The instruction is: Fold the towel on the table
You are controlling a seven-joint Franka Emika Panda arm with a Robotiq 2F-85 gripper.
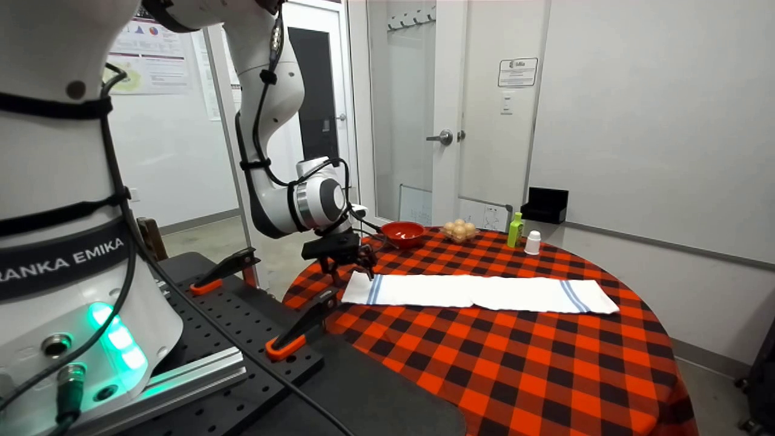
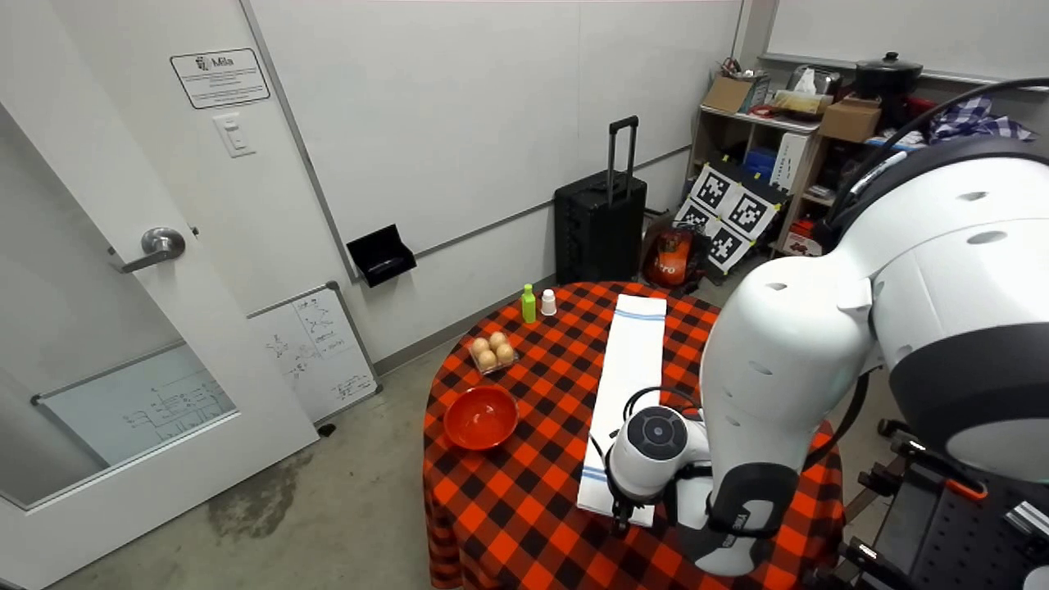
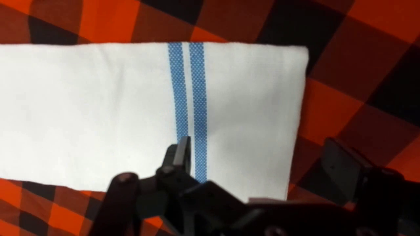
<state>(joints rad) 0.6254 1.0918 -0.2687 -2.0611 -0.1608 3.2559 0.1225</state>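
Observation:
The towel is a long, narrow white strip with paired blue stripes near each end. It lies flat on the table in both exterior views (image 1: pixel 424 290) (image 2: pixel 629 352) and fills much of the wrist view (image 3: pixel 98 114). The round table has a red-and-black checked cloth (image 1: pixel 514 375) (image 2: pixel 533 524). My gripper (image 1: pixel 353 275) is over the towel's end nearest the robot. In the wrist view my gripper (image 3: pixel 262 157) is open and empty, one finger over the blue stripes and one beyond the end edge. Whether the fingertips touch the cloth cannot be told. The arm hides part of the towel (image 2: pixel 629 352).
A red bowl (image 1: pixel 404 234) (image 2: pixel 481 419), a pack of eggs (image 1: pixel 459 231) (image 2: pixel 493 352), a green bottle (image 1: pixel 514 231) (image 2: pixel 529 305) and a white bottle (image 1: pixel 533 243) (image 2: pixel 548 304) stand along one side of the table. Clamps (image 1: pixel 303 327) sit on the robot's mount.

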